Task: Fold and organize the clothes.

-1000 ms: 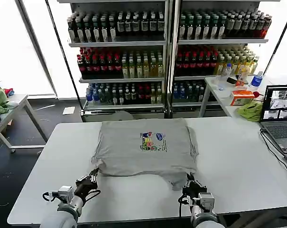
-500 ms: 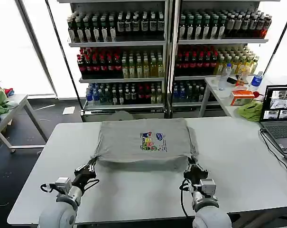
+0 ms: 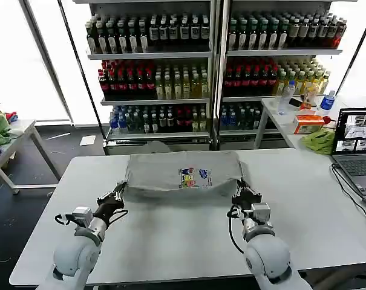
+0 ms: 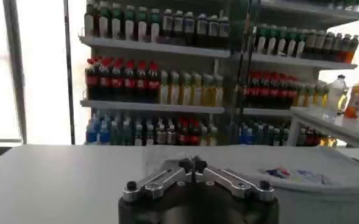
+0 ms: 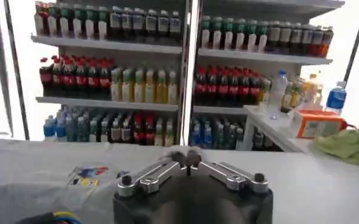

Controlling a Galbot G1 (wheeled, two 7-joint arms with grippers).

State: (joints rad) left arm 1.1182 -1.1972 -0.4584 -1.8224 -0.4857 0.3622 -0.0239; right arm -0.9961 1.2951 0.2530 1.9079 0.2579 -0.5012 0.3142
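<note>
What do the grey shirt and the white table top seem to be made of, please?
The light grey short-sleeved shirt with a colourful printed logo looks like soft matte cotton knit: it sags and wrinkles where the left gripper and right gripper pinch its corners. The white rectangular table seems smooth laminate or painted board, faintly glossy; which one is unclear.

1. The grey shirt [image 3: 181, 174] is light grey cotton with a small colourful printed logo [image 3: 193, 177] facing up.
2. It lies on the far half of the white bench [image 3: 170, 241], not yet folded over, its near part held up in the air.
3. Its two near corners are lifted high, one pinched by the left hand [image 3: 117, 194], the other by the right hand [image 3: 242, 192].
4. The fabric sags softly between those corners, with mild creases.
</note>
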